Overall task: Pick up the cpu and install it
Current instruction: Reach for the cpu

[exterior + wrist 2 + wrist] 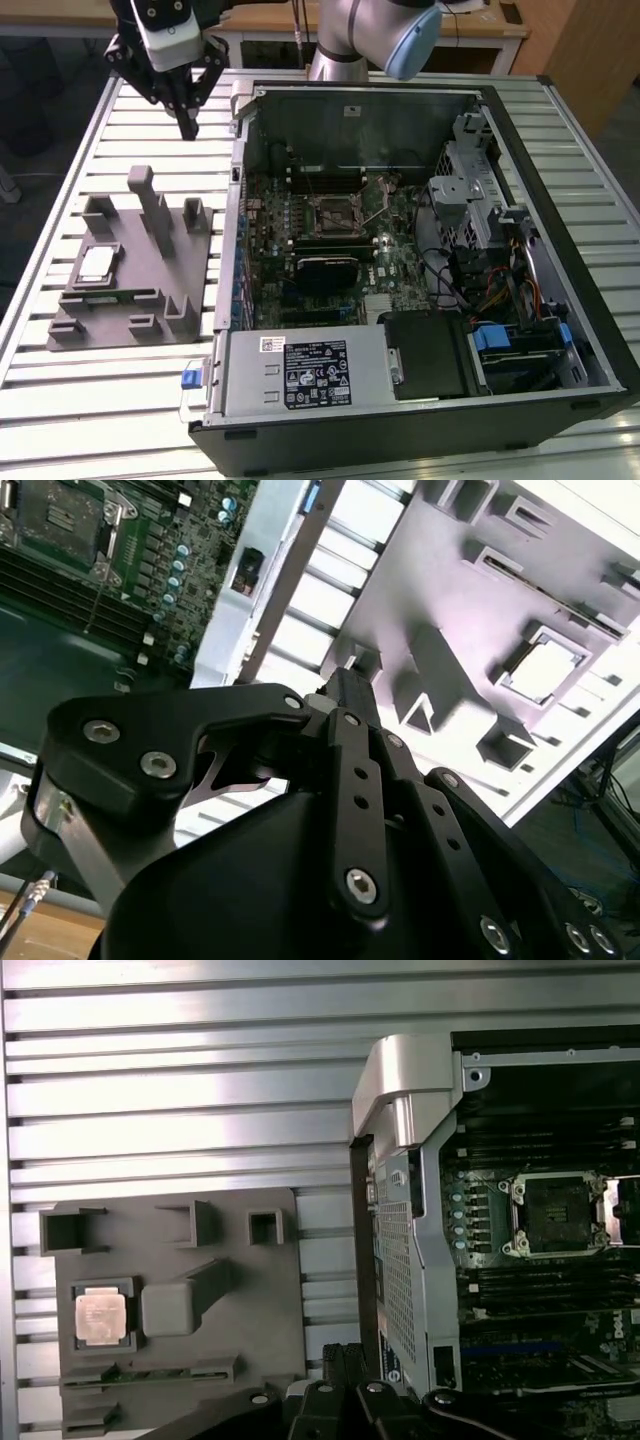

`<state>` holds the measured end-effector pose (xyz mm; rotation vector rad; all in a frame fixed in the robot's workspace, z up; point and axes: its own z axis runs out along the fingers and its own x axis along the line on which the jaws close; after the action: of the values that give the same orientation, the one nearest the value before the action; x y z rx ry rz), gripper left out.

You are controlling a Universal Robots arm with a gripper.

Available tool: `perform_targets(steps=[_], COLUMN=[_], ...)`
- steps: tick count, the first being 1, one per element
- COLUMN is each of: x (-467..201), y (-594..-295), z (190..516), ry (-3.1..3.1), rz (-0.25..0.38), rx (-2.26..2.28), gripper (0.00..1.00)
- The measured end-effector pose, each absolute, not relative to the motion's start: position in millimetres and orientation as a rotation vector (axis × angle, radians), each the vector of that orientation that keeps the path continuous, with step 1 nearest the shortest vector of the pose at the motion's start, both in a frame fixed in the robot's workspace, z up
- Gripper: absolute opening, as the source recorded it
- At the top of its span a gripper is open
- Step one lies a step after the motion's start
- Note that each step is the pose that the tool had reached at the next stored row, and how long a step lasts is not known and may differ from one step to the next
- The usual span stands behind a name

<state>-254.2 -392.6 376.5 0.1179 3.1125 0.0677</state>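
Observation:
The cpu [97, 264], a small square chip with a pale metal top, lies flat in a recess of the grey holder block [140, 285] at the exterior view's left. Both wrist views show the cpu [545, 670] [101, 1317] seated there. My gripper [188, 125] hangs above the slatted table behind the holder, well apart from the chip. Its fingers are shut with nothing between them. The fingertips [350, 680] [340, 1360] meet in both wrist views. The black metal-framed socket [335, 212] [553, 1213] [60, 520] sits open on the motherboard inside the case.
The open computer case [520, 130] lies on its side at the exterior view's right, with its metal wall [400, 1090] between holder and motherboard. Upright posts [150, 195] rise from the holder. Drive cages and cables [490, 240] crowd the case's right side.

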Motion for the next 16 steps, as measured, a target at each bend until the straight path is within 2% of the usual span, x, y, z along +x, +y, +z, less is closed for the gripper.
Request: perform_targets(steps=[16], x=[-283], y=[-390], z=[369], ry=[3.112], rz=[0.068], rx=[0.118], gripper=[0.11])
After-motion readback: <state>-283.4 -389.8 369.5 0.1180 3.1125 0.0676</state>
